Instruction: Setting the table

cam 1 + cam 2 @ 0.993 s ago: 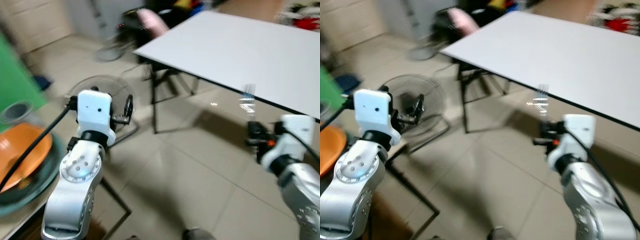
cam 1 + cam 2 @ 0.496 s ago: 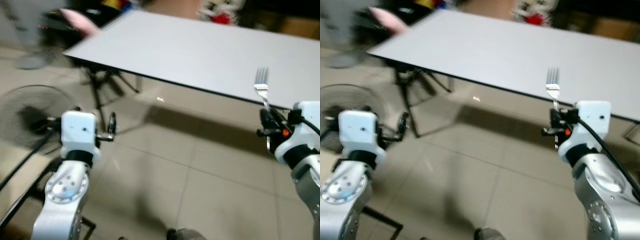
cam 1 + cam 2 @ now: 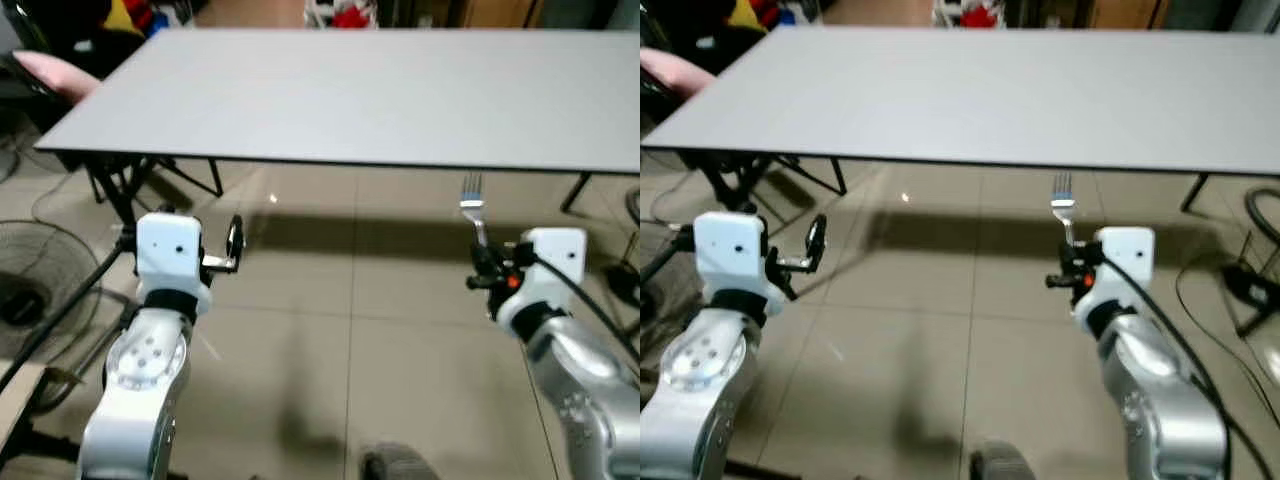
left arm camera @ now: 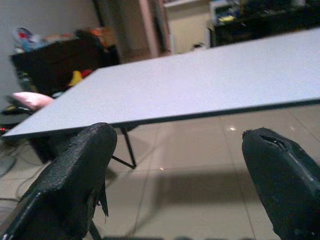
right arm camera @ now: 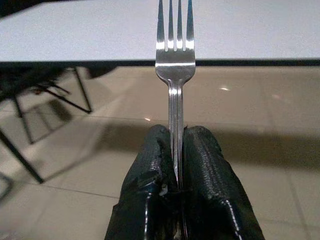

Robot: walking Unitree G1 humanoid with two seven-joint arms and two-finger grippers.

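Note:
A long pale grey table [image 3: 350,90] runs across the far side of the view, its top bare. My right gripper [image 3: 485,262] hovers over the floor just short of the table's near edge. It is shut on the handle of a silver fork [image 3: 472,200], which is held nearly level with its tines towards the table. In the right wrist view the fork [image 5: 174,60] juts from between the black fingers [image 5: 150,165], tines level with the table edge. My left gripper [image 3: 232,240] is held low at the left, open and empty, and its wrist view faces the table [image 4: 200,85].
Glossy beige floor tiles [image 3: 350,330] lie between me and the table. A floor fan [image 3: 30,280] stands at the left, and a pink object [image 3: 50,72] lies on dark furniture beyond the table's left corner. Black table legs [image 3: 110,190] and cables [image 3: 1240,280] flank the sides.
The camera has swung round, so the table now lies square across the view and closer. The fork stays clamped in the right gripper; the left gripper stays open.

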